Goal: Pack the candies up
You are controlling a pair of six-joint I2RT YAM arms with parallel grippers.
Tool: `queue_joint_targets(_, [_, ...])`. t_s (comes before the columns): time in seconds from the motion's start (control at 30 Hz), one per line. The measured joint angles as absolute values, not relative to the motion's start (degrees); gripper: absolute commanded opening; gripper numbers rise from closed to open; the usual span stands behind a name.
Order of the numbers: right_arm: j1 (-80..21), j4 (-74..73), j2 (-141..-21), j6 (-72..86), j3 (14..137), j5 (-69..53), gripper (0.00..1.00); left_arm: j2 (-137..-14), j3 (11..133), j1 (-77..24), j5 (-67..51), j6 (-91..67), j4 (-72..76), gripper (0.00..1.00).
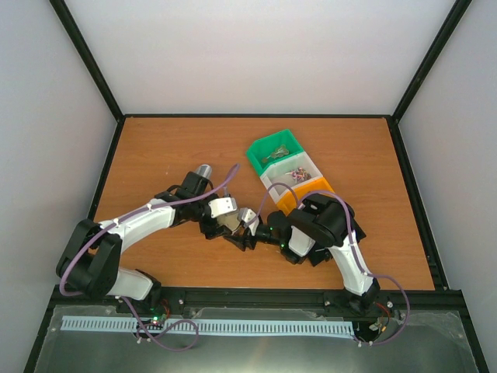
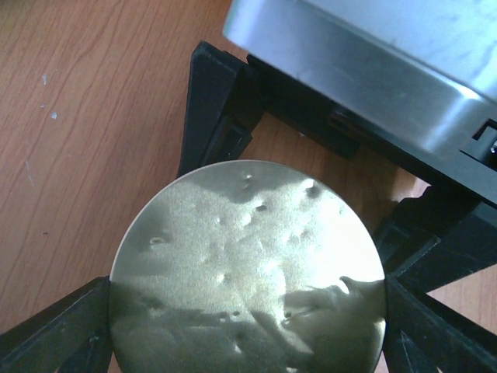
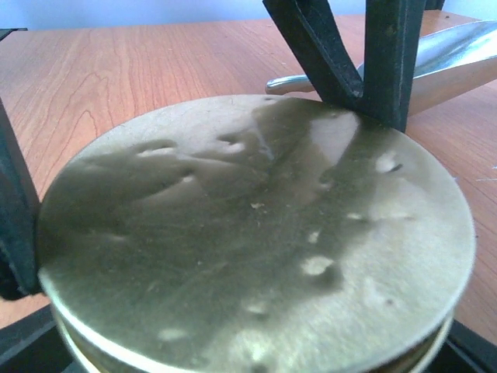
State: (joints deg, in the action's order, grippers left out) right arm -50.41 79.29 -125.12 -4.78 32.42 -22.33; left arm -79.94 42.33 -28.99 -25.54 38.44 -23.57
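Observation:
A small jar with a dented gold lid (image 2: 248,264) sits between both grippers at the table's middle. My left gripper (image 1: 231,225) is shut on the lid, with a black finger (image 2: 54,334) on each side of its rim. My right gripper (image 1: 251,231) is shut on the jar just below the lid (image 3: 256,233), and its finger (image 3: 14,233) flanks the jar. The jar's body and contents are hidden. The candies (image 1: 297,176) lie in the white bin (image 1: 311,165). The metal scoop (image 3: 458,54) lies on the table beyond the jar.
A green bin (image 1: 260,150), the white bin and an orange bin (image 1: 289,203) stand in a row at the right of centre, close behind my right arm. The right gripper's silver housing (image 2: 373,62) hangs just past the lid. Black frame rails edge the table.

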Motion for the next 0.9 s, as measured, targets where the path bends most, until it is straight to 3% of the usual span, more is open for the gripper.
queue_joint_targets(0.43, [-50.4,80.9,-125.8,-6.4,31.8,-26.7,0.26,-79.2,42.7,-28.2,-27.4,48.9,-28.9,0.50])
queue_joint_targets(0.5, [-50.3,80.9,-125.8,-6.5,31.7,-27.7,0.35,-79.1,43.0,-28.2,-27.6,50.8,-30.0,0.51])
queue_joint_targets(0.63, [-50.2,81.1,-125.8,-6.6,31.6,-28.5,0.82,-79.2,43.7,-28.1,-27.7,52.5,-31.4,0.50])
queue_joint_targets(0.73, [-50.2,81.0,-125.7,-6.4,31.6,-28.1,0.91,-79.9,44.3,-28.1,-28.0,51.1,-31.3,0.51])
queue_joint_targets(0.9, [-50.5,80.6,-125.7,-4.9,32.3,-25.9,0.92,-79.9,42.7,-28.3,-28.9,45.5,-27.6,0.52])
